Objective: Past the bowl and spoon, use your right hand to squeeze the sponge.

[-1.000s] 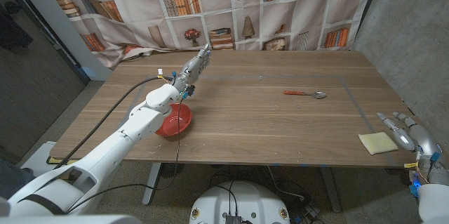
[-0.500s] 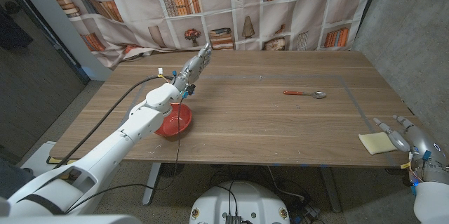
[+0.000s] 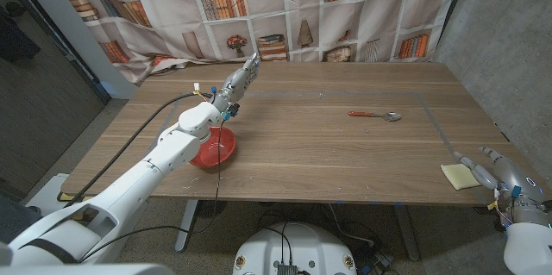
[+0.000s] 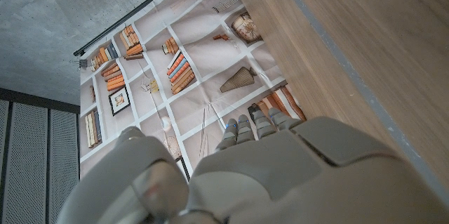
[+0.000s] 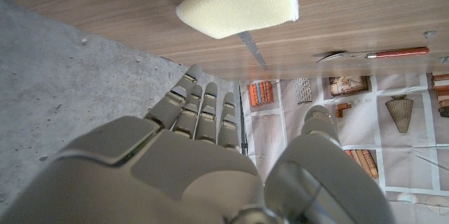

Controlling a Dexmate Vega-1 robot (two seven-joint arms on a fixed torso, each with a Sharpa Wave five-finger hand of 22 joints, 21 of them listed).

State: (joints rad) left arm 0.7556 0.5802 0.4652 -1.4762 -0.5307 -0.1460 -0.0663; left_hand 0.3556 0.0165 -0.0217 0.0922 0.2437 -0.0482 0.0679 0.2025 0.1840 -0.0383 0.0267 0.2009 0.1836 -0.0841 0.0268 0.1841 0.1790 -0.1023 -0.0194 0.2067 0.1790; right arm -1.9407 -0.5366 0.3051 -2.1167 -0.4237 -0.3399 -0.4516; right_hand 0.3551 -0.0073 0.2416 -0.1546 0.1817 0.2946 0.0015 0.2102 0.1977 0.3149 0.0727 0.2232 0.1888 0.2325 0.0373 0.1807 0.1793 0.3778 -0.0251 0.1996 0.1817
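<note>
We stood in what looked like a lab or test room: a printed bookshelf backdrop [image 3: 259, 3] hung as a curtain behind a plain wooden table [image 3: 310, 137], bare concrete walls [image 3: 500, 42] rose at the side, and tape lines [image 3: 440, 128] marked the tabletop.

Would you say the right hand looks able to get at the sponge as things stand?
Probably yes: the right hand is open beside the sponge at the table's near right edge, with nothing between them; the spoon lies well beyond.
</note>
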